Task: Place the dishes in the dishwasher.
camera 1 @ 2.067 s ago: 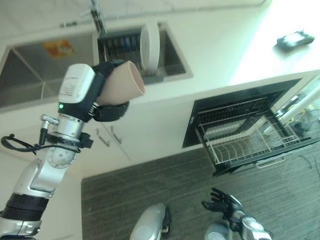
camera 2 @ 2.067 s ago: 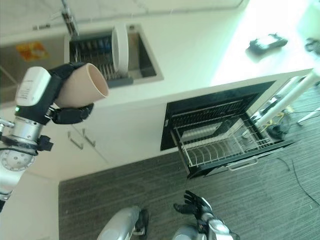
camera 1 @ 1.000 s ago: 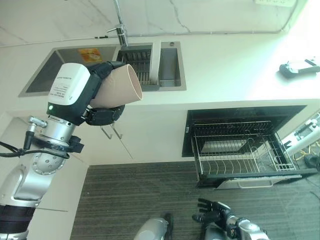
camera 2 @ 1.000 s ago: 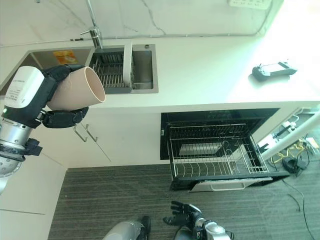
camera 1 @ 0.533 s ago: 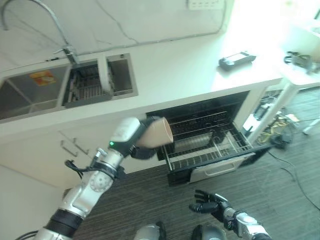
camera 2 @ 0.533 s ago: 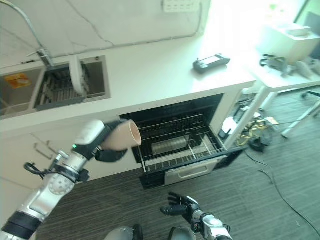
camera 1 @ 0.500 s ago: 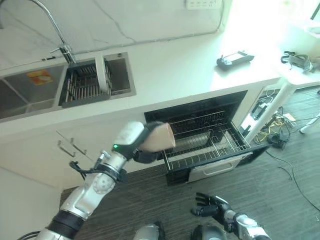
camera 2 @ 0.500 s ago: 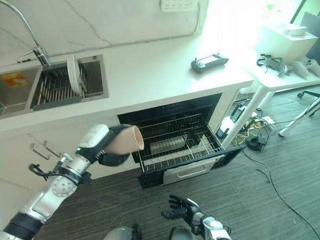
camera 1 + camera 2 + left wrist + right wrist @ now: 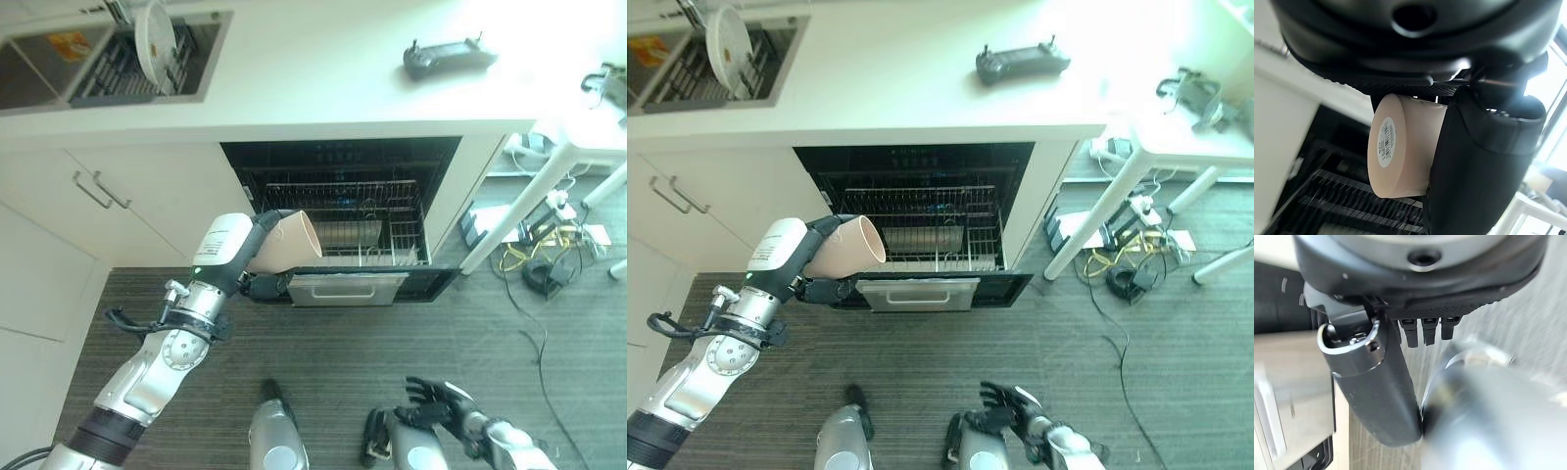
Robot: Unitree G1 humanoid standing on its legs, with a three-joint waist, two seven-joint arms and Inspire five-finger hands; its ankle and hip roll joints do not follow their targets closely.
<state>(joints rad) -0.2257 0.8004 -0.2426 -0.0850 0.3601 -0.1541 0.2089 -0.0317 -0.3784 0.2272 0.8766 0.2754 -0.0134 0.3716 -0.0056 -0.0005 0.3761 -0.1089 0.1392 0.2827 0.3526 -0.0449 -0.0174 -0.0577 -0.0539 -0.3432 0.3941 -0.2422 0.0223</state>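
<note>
A beige cup (image 9: 285,245) lies on its side in my left hand (image 9: 257,285), whose fingers and thumb (image 9: 1484,166) curl round it; its labelled base (image 9: 1385,145) faces the wrist camera. The cup hangs just over the left front corner of the open dishwasher's pulled-out wire rack (image 9: 338,208), mouth toward the rack. The rack's silver front panel (image 9: 345,290) sits right beside the hand. A white plate (image 9: 154,37) stands upright in the sink's rack at the upper left. My right hand (image 9: 441,401) hangs low over the floor, fingers (image 9: 1422,330) spread and holding nothing.
A black controller (image 9: 448,57) lies on the white counter above the dishwasher. White cabinet doors with handles (image 9: 98,191) are to the left. At the right stand a white table leg (image 9: 519,211) and a tangle of cables (image 9: 539,269) on the grey floor.
The camera has swung to look down on the dishwasher. My left hand has carried the cup from beside the sink down to the rack's left front corner. The right hand stays low.
</note>
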